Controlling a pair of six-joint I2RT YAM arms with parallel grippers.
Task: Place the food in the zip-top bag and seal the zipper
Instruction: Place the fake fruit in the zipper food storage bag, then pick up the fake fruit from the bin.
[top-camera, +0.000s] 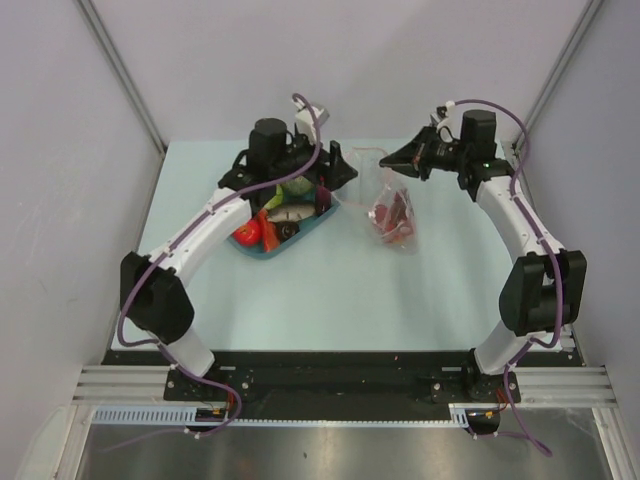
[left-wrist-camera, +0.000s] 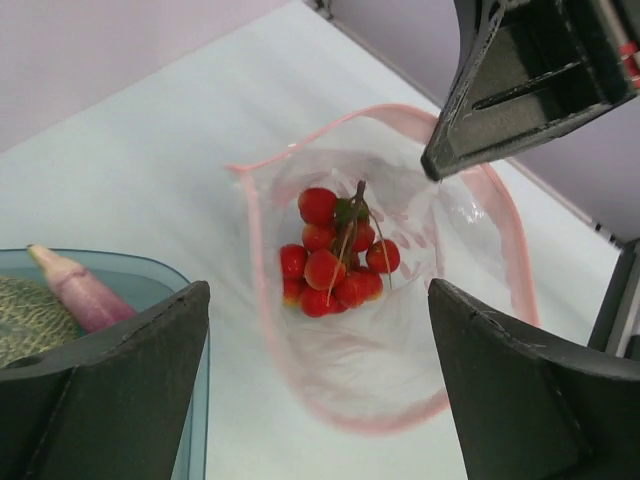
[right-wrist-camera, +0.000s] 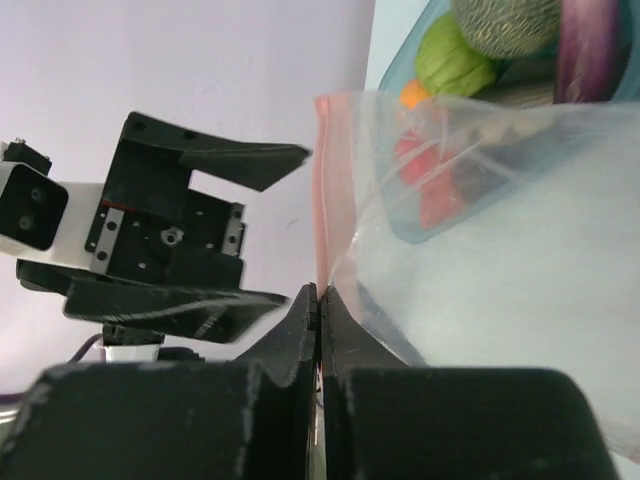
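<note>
1. Pale blue table (top-camera: 330, 290) is lying between grey walls (top-camera: 60, 150).
2. Tray (top-camera: 262, 256) is holding most food (top-camera: 248, 234).
3. Bag (top-camera: 392, 215), just right, is containing red pieces (left-wrist-camera: 330, 265).
4. Left gripper (left-wrist-camera: 318, 300) is hovering wide open near the bag's mouth.
5. Right gripper (right-wrist-camera: 318, 300) is pinching the bag's rim, fingers pressed together.

— Inspector: Surface status?
— Assistant: The desk (top-camera: 350, 295) is showing a flat, pale blue-green top. Two items are resting directly on it, both in the far half.
— Inspector: Positions?
— Assistant: A blue tray (top-camera: 312, 232) is sitting left of centre, angled, its long axis running from near-left to far-right. A clear zip-top bag (top-camera: 393, 215) is lying to the tray's right, near it but not touching; a strip of bare desk is showing between them.
— Inspector: Is the bag lying flat?
— Assistant: Only its lower part is resting on the desk; its pink-edged mouth is standing raised at the far end.
</note>
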